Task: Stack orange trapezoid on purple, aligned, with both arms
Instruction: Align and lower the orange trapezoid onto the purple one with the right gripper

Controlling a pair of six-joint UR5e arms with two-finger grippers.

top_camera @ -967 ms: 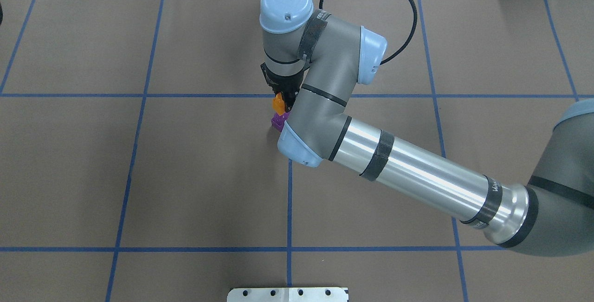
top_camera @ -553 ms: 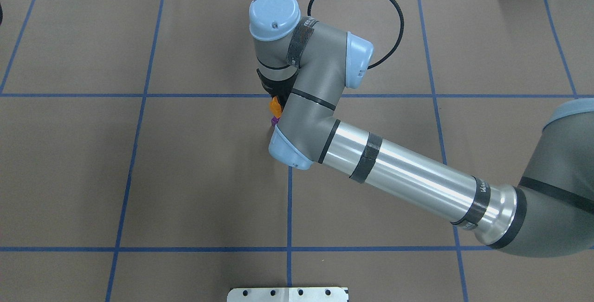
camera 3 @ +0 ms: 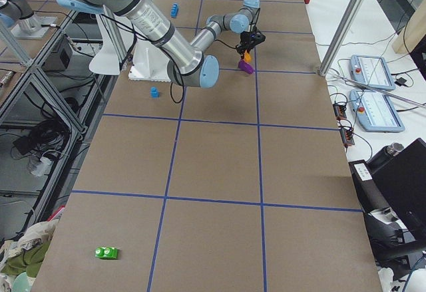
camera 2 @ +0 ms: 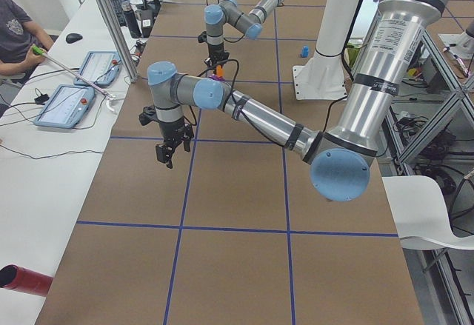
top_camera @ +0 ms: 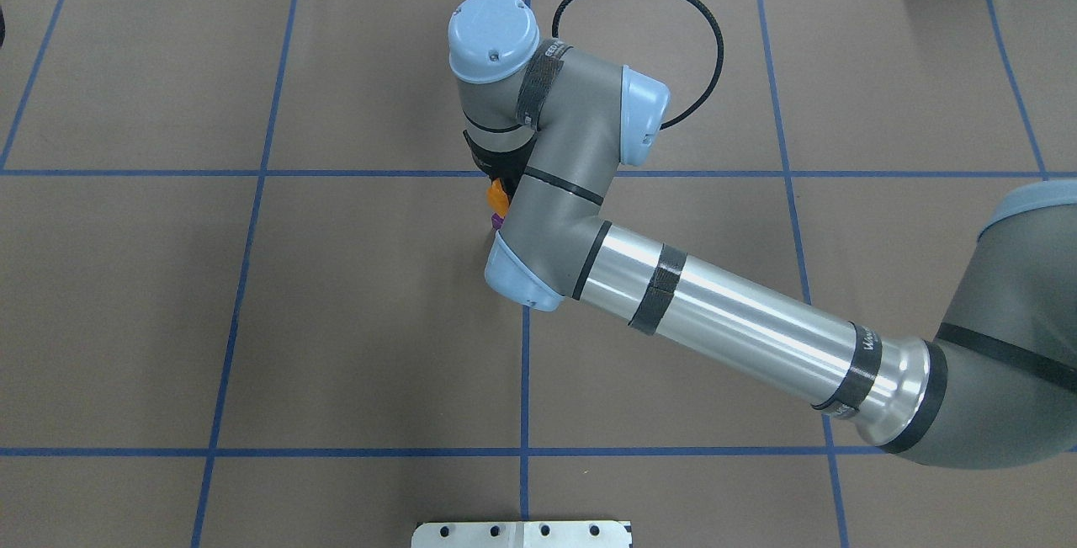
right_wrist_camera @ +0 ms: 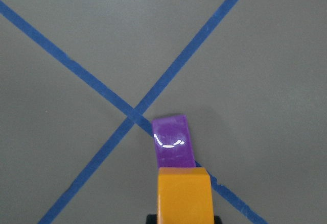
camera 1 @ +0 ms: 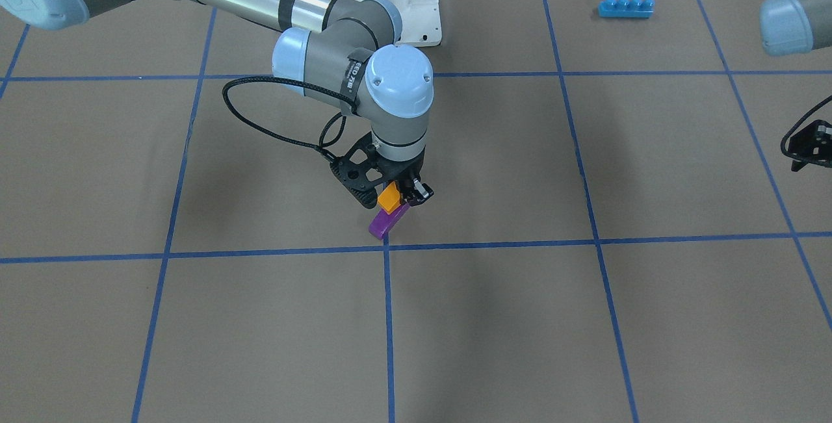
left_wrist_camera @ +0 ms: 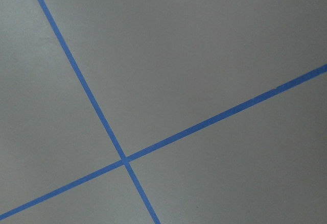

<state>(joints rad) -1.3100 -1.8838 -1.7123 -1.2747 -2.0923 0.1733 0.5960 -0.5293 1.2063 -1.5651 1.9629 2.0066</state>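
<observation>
My right gripper is shut on the orange trapezoid, with a black finger on each side of it. It holds the block over the far end of the purple block, which lies on the brown table by a blue tape crossing. In the right wrist view the orange trapezoid overlaps the near end of the purple block; I cannot tell whether they touch. In the overhead view only slivers of orange and purple show past the wrist. My left gripper hangs at the table's side, empty and open.
A blue four-stud brick lies near the robot's base plate. A small blue block and a green block lie far from the stack. The left wrist view shows only table and tape lines.
My right arm has shifted left in the overhead view with the orange trapezoid still held. The wrist now hides most of the purple block.
</observation>
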